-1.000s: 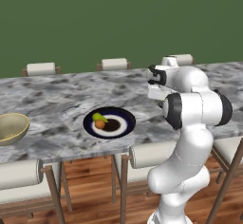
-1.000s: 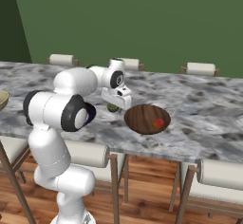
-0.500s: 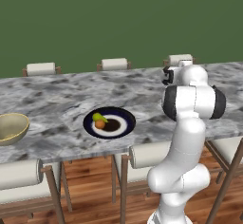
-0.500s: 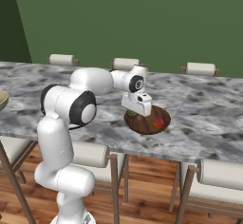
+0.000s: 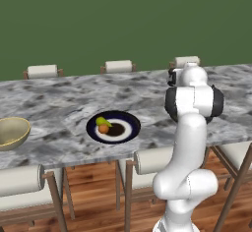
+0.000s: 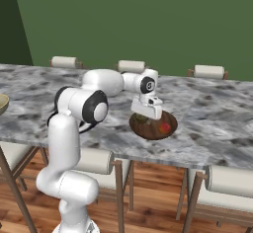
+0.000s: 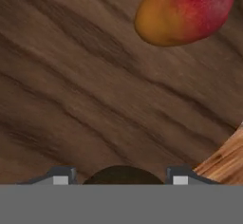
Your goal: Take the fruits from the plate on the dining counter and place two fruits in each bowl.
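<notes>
A dark, roundish olive-brown fruit sits clamped between the two finger tips of the gripper, low inside the dark brown wooden bowl. A red-and-orange fruit already lies on the bowl's wood-grained floor, apart from the held one; from the right base view it shows as a red spot near the bowl's right side. The bowl rests on the marbled dining counter. Farther left on the counter, the dark-rimmed plate carries a yellow-green fruit touching an orange fruit. The pale tan bowl stands well apart at the counter's left end.
</notes>
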